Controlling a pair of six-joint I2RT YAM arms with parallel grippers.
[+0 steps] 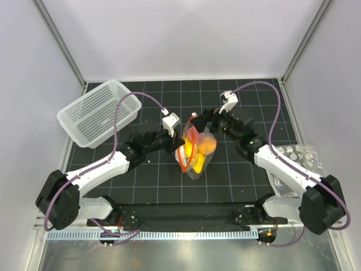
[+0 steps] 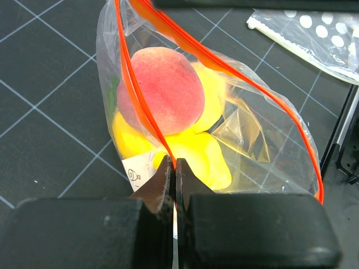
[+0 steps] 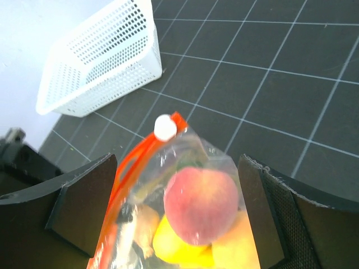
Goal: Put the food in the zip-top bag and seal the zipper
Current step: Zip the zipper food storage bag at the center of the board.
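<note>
Food [image 2: 162, 89] inside bag [image 1: 196, 152], at centre; basket [image 1: 98, 113] behind-left; plastic sheet [image 1: 299, 155] far right.

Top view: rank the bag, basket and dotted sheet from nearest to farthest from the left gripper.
1. bag: pinched in the jaws of the left gripper, just to its right.
2. basket: back left corner.
3. dotted sheet: far right side.
</note>
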